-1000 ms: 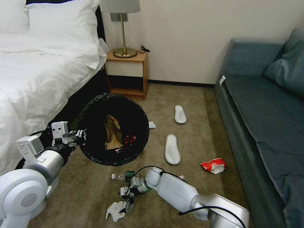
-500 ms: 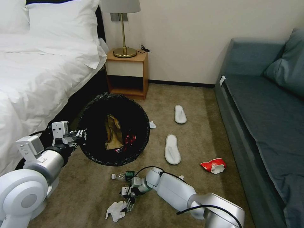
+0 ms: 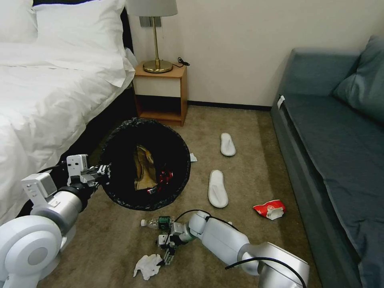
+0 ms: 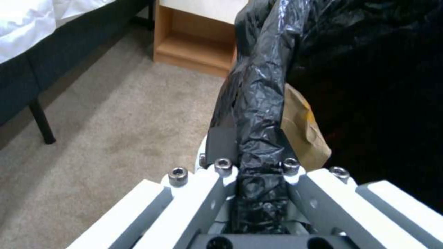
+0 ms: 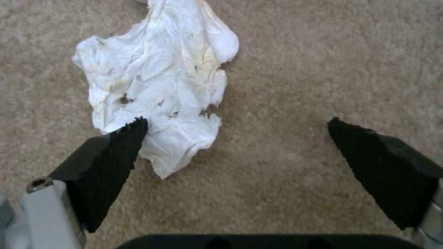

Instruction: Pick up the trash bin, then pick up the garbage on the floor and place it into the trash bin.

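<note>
The trash bin [image 3: 130,202], lined with a crinkled black bag, hangs tilted above the carpet beside the bed, its mouth facing me. My left gripper [image 3: 102,173] is shut on its rim [image 4: 261,114]. A brown paper bag [image 3: 144,168] and red wrappers [image 3: 163,176] lie inside. My right gripper [image 3: 168,256] is open, low over the carpet. One finger [image 5: 110,155] touches the edge of a crumpled white tissue [image 5: 161,86], which lies mostly outside the jaws. More garbage lies around: a clear bottle [image 3: 156,222] and a red wrapper [image 3: 270,209]. Two white slippers [image 3: 218,188] also lie on the carpet.
A white bed [image 3: 48,92] runs along the left. A wooden nightstand [image 3: 162,94] with a brass lamp stands at the wall behind the bin. A blue-grey sofa [image 3: 336,152] fills the right side. Open carpet lies between the slippers and the sofa.
My right gripper has shifted slightly to the right, off the tissue, which stays on the carpet. The bin has drifted a little to the right in my left gripper.
</note>
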